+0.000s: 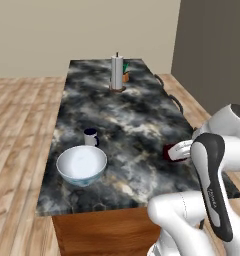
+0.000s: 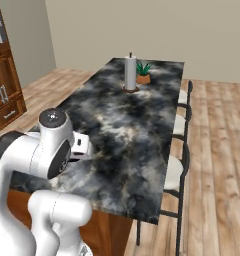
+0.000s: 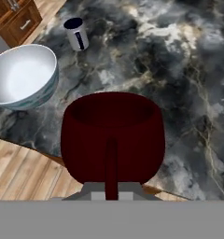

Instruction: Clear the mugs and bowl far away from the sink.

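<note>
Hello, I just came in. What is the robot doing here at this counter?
The robot's gripper is shut on the dark red mug, holding it by the handle above the marbled counter near its front edge. The white mug with the navy rim and the large bowl stand close together on the counter's left side. A paper towel roll and a small potted plant stand at the far end.
</note>
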Tool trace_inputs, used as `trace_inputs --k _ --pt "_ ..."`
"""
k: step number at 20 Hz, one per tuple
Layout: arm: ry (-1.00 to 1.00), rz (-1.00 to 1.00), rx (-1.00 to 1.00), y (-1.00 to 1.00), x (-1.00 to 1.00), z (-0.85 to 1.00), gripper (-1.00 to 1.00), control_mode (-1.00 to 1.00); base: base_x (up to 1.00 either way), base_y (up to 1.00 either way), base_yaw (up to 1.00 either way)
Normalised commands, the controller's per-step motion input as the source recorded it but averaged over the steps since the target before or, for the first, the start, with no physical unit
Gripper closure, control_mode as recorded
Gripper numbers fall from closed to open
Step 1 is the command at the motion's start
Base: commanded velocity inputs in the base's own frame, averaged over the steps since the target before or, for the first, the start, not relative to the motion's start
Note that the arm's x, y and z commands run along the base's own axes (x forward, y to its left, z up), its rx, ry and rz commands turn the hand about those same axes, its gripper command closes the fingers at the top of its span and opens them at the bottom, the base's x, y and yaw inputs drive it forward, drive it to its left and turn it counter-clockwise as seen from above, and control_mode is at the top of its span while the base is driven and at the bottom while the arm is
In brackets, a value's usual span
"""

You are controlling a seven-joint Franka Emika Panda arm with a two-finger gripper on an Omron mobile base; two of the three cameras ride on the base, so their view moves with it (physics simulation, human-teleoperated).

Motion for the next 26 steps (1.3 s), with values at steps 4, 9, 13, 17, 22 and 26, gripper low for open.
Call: trace_inputs --k 4,9,13,17,22,26 --pt "0.00 0.10 0.00 -0.02 0.30 -0.39 1.00 -1.00 0.00 0.00 0.00" --pt "0.00 0.08 0.00 0.00 0.23 -0.46 1.00 -1.00 0.00 0.00 0.00" --pt "0.00 0.08 0.00 0.00 0.29 -0.46 1.00 -1.00 0.00 0.00 0.00" --pt "0.00 0.09 0.00 0.00 0.17 -0.33 1.00 -1.00 0.00 0.00 0.00" --pt "0.00 0.09 0.00 0.00 0.17 -0.37 1.00 -1.00 0.00 0.00 0.00" --pt "0.00 0.09 0.00 0.00 0.26 -0.39 1.00 -1.00 0.00 0.00 0.00"
